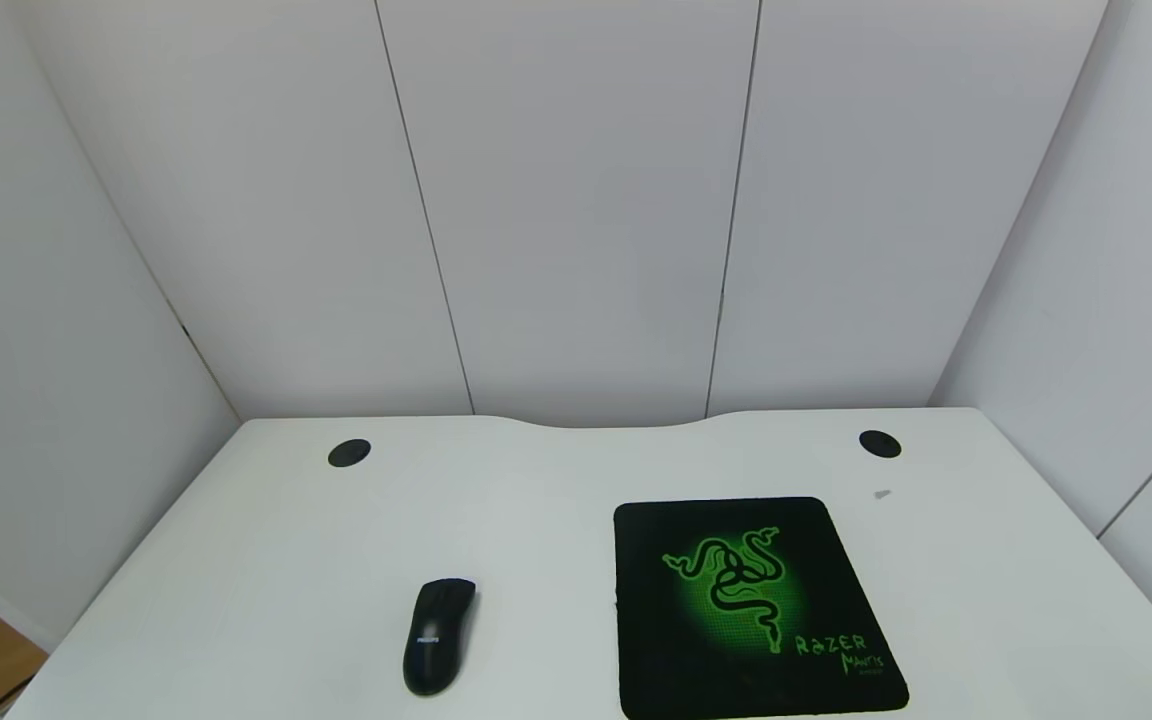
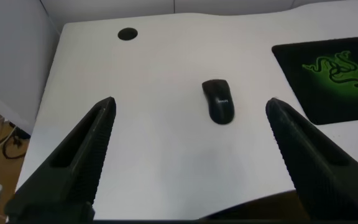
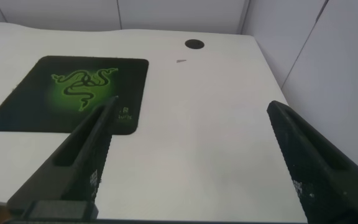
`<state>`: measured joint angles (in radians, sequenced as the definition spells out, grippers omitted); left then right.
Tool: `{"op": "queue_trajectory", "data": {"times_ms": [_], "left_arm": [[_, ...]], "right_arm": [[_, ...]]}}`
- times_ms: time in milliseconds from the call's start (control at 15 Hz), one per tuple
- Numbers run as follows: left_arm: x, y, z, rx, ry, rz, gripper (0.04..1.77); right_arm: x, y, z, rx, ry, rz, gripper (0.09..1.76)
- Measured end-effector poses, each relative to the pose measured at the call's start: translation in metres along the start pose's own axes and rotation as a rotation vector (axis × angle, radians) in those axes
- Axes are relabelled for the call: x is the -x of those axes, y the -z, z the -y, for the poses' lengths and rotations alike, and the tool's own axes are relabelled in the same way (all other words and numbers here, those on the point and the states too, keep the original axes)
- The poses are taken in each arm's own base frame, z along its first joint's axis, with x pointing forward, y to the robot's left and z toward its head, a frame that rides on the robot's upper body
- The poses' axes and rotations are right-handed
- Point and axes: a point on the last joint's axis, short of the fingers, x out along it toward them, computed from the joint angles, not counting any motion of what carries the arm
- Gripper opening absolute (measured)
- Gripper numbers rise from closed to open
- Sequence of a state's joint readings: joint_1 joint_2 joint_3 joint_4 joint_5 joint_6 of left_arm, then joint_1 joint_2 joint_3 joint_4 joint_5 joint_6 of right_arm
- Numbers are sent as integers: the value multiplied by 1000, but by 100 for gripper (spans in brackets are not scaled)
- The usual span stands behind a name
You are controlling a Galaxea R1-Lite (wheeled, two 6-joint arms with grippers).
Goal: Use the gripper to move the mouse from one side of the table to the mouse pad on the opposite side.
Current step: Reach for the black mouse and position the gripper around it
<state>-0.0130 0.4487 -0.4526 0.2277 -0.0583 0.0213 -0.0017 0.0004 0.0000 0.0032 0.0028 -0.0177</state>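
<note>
Black mouse [image 1: 439, 636] lies left of mouse pad [image 1: 751, 606]; left claw [image 2: 191, 155], wide open and empty, should straddle its sides.

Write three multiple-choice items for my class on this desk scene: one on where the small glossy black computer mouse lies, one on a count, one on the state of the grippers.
1. Where does the small glossy black oval mouse lie?
A. On the square black mouse pad with the green snake emblem
B. On the bare white table top, on the robot's left of the pad
C. Over a cable hole

2. How many round black cable holes does the table show in the head view?
A. One
B. Two
C. Four

3. How do the left gripper and the right gripper stand?
A. Both open and empty
B. Left shut on the mouse
C. Right shut on the pad

Answers:
1 B: the mouse rests on white surface, apart from the pad.
2 B: one hole at back left, one at back right.
3 A: each wrist view shows fingers spread wide with nothing between.
</note>
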Motion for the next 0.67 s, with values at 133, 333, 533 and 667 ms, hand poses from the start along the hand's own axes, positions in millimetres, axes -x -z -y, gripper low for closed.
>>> {"op": "queue_trajectory", "data": {"times_ms": [133,333,533,667], "left_arm": [[-7,-22,-1,8,19,-101,172],[-27,-44,-1,23,52,-220,172],[-59,-61,-3,38,64,-353,172],[-77,-74,-3,51,77,-440,172]], "right_arm": [[0,0,0,0,0,0,171],[0,0,0,0,0,0,171],[0,0,0,0,0,0,171],[0,0,0,0,0,0,171]]}}
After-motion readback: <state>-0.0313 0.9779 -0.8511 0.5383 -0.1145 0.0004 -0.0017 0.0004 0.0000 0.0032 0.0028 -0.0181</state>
